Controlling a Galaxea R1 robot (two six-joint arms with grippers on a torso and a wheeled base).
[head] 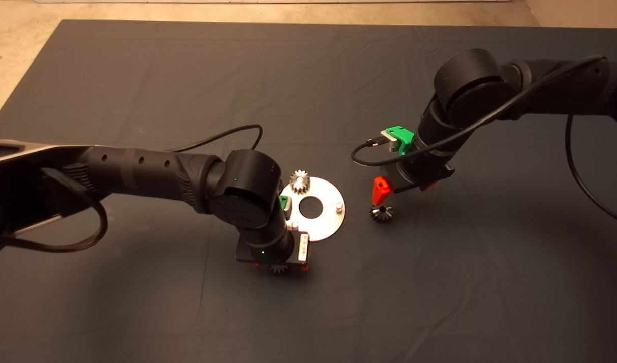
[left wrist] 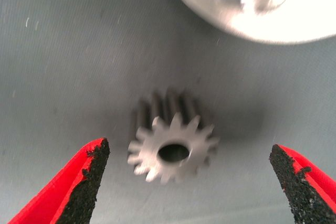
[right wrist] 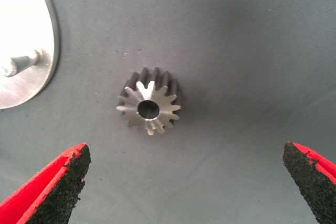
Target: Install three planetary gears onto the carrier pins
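Between left claw (left wrist: 189, 182) fingers: gear (left wrist: 172, 153).

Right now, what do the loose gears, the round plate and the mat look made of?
Gears: seemingly steel, grey machined faces, crisp teeth.
Round plate: bright polished metal, glaring under the light; alloy unclear.
Mat: dark matte fabric, judging by its creases.
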